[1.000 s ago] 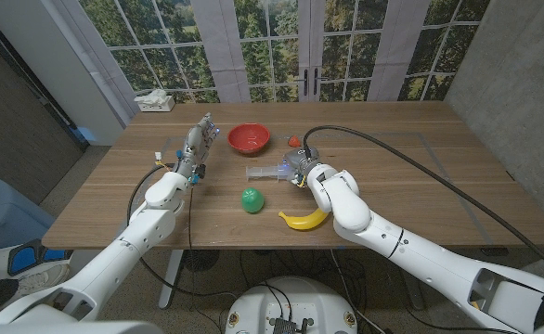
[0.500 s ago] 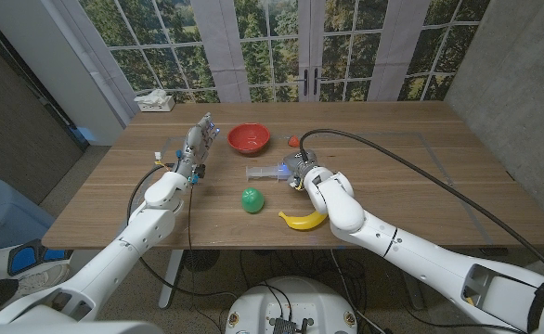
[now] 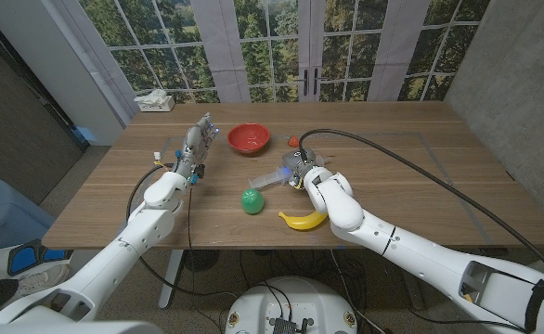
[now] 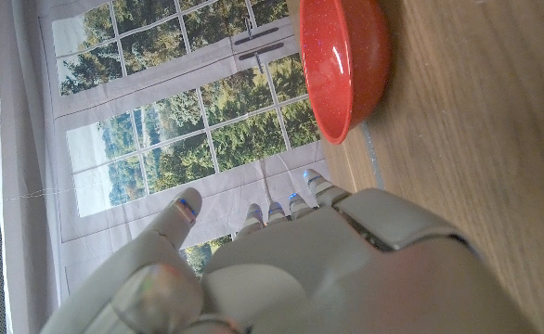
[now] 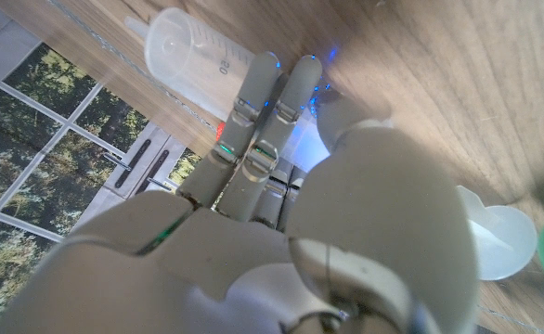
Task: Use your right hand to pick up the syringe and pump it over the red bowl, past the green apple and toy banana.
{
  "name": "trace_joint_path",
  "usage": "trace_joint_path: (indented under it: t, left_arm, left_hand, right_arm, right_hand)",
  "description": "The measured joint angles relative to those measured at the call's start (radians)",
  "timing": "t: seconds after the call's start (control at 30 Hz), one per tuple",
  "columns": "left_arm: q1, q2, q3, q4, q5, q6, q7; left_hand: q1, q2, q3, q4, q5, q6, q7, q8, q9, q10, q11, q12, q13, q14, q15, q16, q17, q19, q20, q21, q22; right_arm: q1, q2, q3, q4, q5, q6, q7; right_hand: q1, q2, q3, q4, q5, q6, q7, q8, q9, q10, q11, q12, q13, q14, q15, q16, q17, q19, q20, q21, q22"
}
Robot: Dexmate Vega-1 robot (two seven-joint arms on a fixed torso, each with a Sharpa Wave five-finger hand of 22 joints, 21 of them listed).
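Right hand [image 3: 302, 172] grips clear syringe [image 3: 267, 176], barrel still on table. Lift clear of green apple [image 3: 252, 199], carry nozzle over red bowl [image 3: 249, 138], then press plunger.

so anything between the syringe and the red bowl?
Nothing visible. The right hand is at the syringe, and bare table lies between it and the red bowl behind it. The green apple and toy banana sit on the near side, off that path.
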Motion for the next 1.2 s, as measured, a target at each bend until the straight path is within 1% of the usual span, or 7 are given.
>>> trace_joint_path:
  t: [0.33,0.63,0.7,0.77,0.83,0.87,1.2]
  left_arm:
    - [0.000,0.003,0.000,-0.001,0.000,0.002,-0.002]
    - [-0.001,0.006,0.001,-0.008,0.001,0.004,-0.004]
    - [-0.001,0.006,0.001,-0.009,0.002,0.005,-0.005]
    - [-0.002,0.006,0.003,-0.011,0.003,0.006,-0.005]
    - [-0.002,0.006,0.003,-0.011,0.004,0.007,-0.005]
    - [-0.003,0.007,0.005,-0.014,0.005,0.008,-0.005]
    - [-0.006,0.008,0.008,-0.022,0.010,0.012,-0.004]
  left_hand:
    - [0.000,0.000,0.000,0.000,0.000,0.000,0.000,0.000,0.000,0.000,0.000,0.000,0.000,0.000,0.000,0.000,0.000,0.000,0.000,0.000,0.000]
    - [0.000,0.000,0.000,0.000,0.000,0.000,0.000,0.000,0.000,0.000,0.000,0.000,0.000,0.000,0.000,0.000,-0.002,0.000,0.000,0.000,0.000]
    - [0.000,0.000,0.004,-0.004,0.000,0.000,0.000,0.000,0.000,0.000,0.000,0.000,0.000,0.000,0.000,0.000,-0.002,0.000,0.000,0.000,0.000]
    - [0.000,0.000,0.004,-0.004,0.000,0.000,0.000,0.000,0.000,0.000,0.000,0.000,0.000,0.000,0.000,0.000,-0.002,0.000,0.000,0.000,0.000]
    - [0.000,0.000,0.004,-0.004,0.000,0.000,0.000,0.000,0.000,0.000,0.000,0.000,0.000,0.000,0.000,0.000,-0.002,0.000,0.000,0.000,0.000]
    - [0.000,0.000,0.004,-0.004,0.000,0.000,0.000,0.000,0.000,0.000,0.000,0.000,0.000,0.000,0.000,0.000,-0.002,0.000,0.000,0.000,0.000]
    - [0.000,0.000,0.004,-0.004,0.000,0.000,0.000,0.000,0.000,0.000,0.000,0.000,0.000,0.000,0.000,0.000,-0.002,0.000,0.000,0.000,0.000]
  right_arm:
    - [-0.023,-0.018,0.025,0.001,0.071,0.006,-0.088]
    - [-0.069,-0.041,0.066,-0.010,0.176,-0.020,-0.263]
    - [-0.077,-0.045,0.072,-0.012,0.184,-0.023,-0.280]
    - [-0.088,-0.050,0.081,-0.016,0.206,-0.027,-0.334]
    - [-0.097,-0.053,0.089,-0.021,0.206,-0.027,-0.334]
    - [-0.105,-0.057,0.097,-0.024,0.232,-0.029,-0.394]
    - [-0.150,-0.072,0.144,-0.040,0.327,-0.017,-0.579]
  right_hand:
    - [0.016,0.000,-0.011,-0.003,0.000,0.005,-0.003,0.012,-0.005,0.000,0.000,0.000,0.058,0.030,0.002,-0.014,-0.040,0.000,0.000,0.030,-0.009]
    - [0.016,0.000,-0.013,-0.001,0.000,0.016,-0.013,0.023,0.001,0.000,0.000,0.000,0.094,0.049,0.002,-0.021,-0.062,0.000,0.000,0.039,-0.014]
    - [0.016,0.000,-0.025,0.006,0.000,0.016,-0.013,0.032,0.007,0.004,-0.004,0.002,0.102,0.052,0.005,-0.023,-0.061,0.000,0.000,0.041,-0.014]
    - [0.016,0.000,-0.026,0.005,-0.001,0.016,-0.013,0.033,0.012,0.007,-0.007,0.002,0.102,0.052,0.005,-0.025,-0.059,0.000,0.000,0.041,-0.014]
    - [0.023,-0.007,-0.029,0.007,-0.001,0.016,-0.013,0.033,0.014,0.007,-0.007,0.002,0.102,0.052,0.005,-0.025,-0.059,0.000,0.000,0.041,-0.014]
    - [0.025,-0.009,-0.029,0.007,-0.001,0.016,-0.013,0.033,0.014,0.007,-0.007,0.002,0.102,0.052,0.005,-0.025,-0.059,-0.004,0.003,0.041,-0.017]
    - [0.025,-0.009,-0.035,0.010,-0.001,0.021,-0.018,0.040,0.020,0.007,-0.007,0.003,0.102,0.052,0.005,-0.025,-0.055,-0.012,0.005,0.049,-0.018]
